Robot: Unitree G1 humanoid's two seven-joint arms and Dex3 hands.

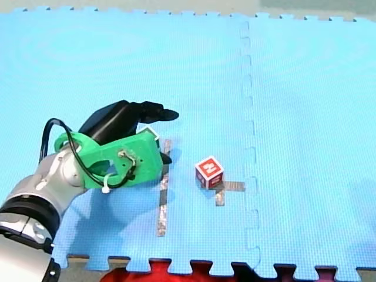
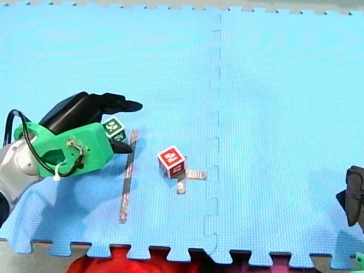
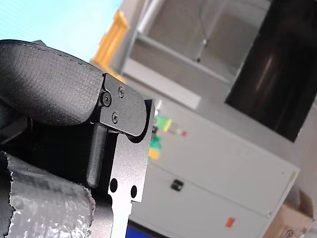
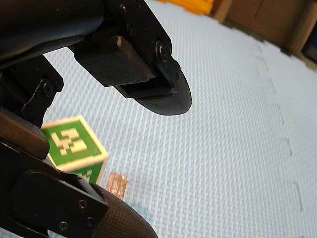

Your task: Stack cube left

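Observation:
A green cube point(image 2: 115, 130) with a white pattern sits on the blue foam mat point(image 2: 256, 85), left of centre. My left hand point(image 2: 131, 127) surrounds it, with black fingers point(image 2: 116, 104) behind it and the thumb point(image 2: 121, 148) in front. In the second wrist view the green cube point(image 4: 74, 148) lies by the thumb, and the upper fingertip point(image 4: 163, 96) stands well apart from it. A red cube point(image 1: 210, 172) with a white pattern rests on the mat to the right of that hand. My right hand point(image 2: 355, 196) shows as a dark shape at the mat's right front edge.
A long silver tape strip point(image 2: 126, 176) runs front to back between the two cubes. A short tape cross point(image 1: 231, 187) lies under and beside the red cube. A mat seam point(image 1: 249, 135) runs front to back right of centre. Red fabric point(image 1: 132, 276) shows below the front edge.

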